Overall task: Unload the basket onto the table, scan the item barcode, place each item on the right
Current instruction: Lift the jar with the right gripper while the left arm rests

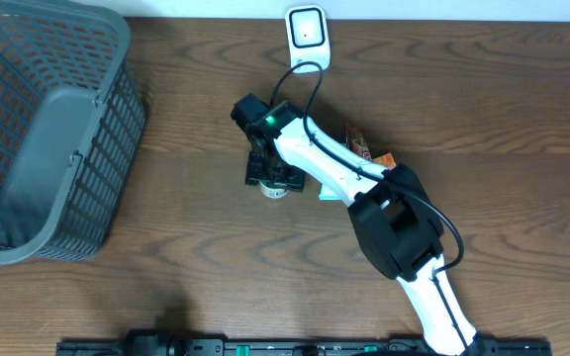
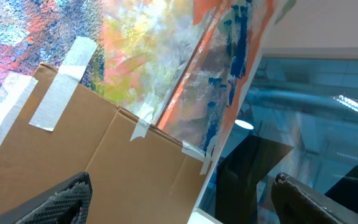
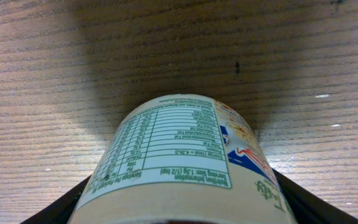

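While the right tool point(image 3: 182, 208) closes on it, the tub point(image 3: 179, 143) is cropped.

Right arm point(image 1: 325, 163): white links, bulky black joints.
Cable point(image 1: 453, 229): black, looped beside the elbow.
Light point(image 1: 268, 122): green, at the wrist.
Left fingers point(image 2: 58, 200): black, textured.

overhead: down on table point(image 1: 483, 99) | right wrist: table, close | left wrist: elsewhere

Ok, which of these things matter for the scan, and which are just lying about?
For the job: container, white scanner, right end effector closing on the container.
Lying about: grey basket, orange packets.
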Controlling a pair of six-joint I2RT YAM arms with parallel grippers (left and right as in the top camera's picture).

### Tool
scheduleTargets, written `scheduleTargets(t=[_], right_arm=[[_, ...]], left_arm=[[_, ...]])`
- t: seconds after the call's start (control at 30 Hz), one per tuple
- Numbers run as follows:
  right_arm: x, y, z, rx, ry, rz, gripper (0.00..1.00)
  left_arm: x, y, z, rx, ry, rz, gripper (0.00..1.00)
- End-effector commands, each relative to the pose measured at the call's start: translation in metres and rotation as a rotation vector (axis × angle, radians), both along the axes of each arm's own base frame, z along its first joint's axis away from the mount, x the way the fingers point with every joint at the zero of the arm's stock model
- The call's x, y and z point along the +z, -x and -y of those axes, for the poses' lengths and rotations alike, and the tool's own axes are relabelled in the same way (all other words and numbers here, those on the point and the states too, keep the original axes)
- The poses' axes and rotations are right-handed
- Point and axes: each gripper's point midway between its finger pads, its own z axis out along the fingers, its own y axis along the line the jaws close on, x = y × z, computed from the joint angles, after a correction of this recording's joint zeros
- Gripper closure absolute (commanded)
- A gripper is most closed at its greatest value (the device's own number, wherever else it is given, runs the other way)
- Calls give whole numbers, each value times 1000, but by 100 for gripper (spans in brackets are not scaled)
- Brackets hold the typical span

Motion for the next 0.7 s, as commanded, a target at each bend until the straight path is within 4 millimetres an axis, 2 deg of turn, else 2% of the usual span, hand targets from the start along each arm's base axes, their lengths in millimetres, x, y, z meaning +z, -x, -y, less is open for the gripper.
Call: scheduleTargets(t=[0.0, 0.2, 0.3, 0.4, 0.53, 0.57, 0.67], right_arm=[[-25, 11, 13, 8, 60, -38, 31], [-23, 17, 5, 35, 7, -79, 35], [-15, 21, 0, 65, -57, -132, 36], [-4, 23, 4, 81, -84, -180, 39], [14, 26, 9, 131, -105, -222, 39], [22, 27, 12, 154, -99, -233, 39], [37, 29, 15, 204, -92, -240, 39]], left_arm=[[-2, 7, -1, 10, 11, 21, 8], [0, 9, -1, 3, 17, 40, 8], [-1, 2, -1, -20, 35, 49, 8], [-1, -16, -2, -34, 46, 17, 8], [-2, -50, -4, -41, 67, -68, 7], [-12, -63, -7, -49, 121, -96, 8], [-34, -79, -10, -76, 197, -161, 8]])
